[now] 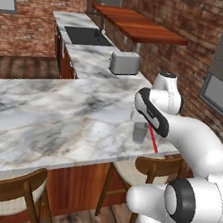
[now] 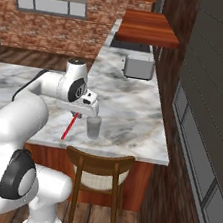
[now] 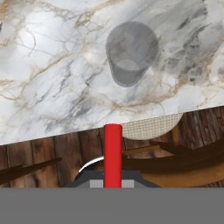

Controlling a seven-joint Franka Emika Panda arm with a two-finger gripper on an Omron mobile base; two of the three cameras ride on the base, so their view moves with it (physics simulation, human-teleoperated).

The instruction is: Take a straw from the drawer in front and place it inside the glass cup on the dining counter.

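My gripper (image 2: 77, 111) is shut on the thin red straw (image 2: 69, 126), which slants down from the fingers toward the near edge of the white marble dining counter (image 2: 129, 106). The clear glass cup (image 2: 93, 127) stands upright on the counter just to the right of the gripper, close to that edge. In the left base view the straw (image 1: 153, 139) pokes out below my forearm, right beside the glass cup (image 1: 139, 132). The hand view looks down along the straw (image 3: 112, 153) with the glass cup (image 3: 131, 52) ahead on the marble. The drawer is out of view.
A silver toaster (image 1: 125, 63) sits farther back on the marble. Wooden stools (image 2: 100, 167) (image 1: 11, 189) stand under the counter's near edge. A sink (image 1: 87, 35) and a wooden shelf (image 1: 141, 27) lie beyond, with a brick wall and windows to the right.
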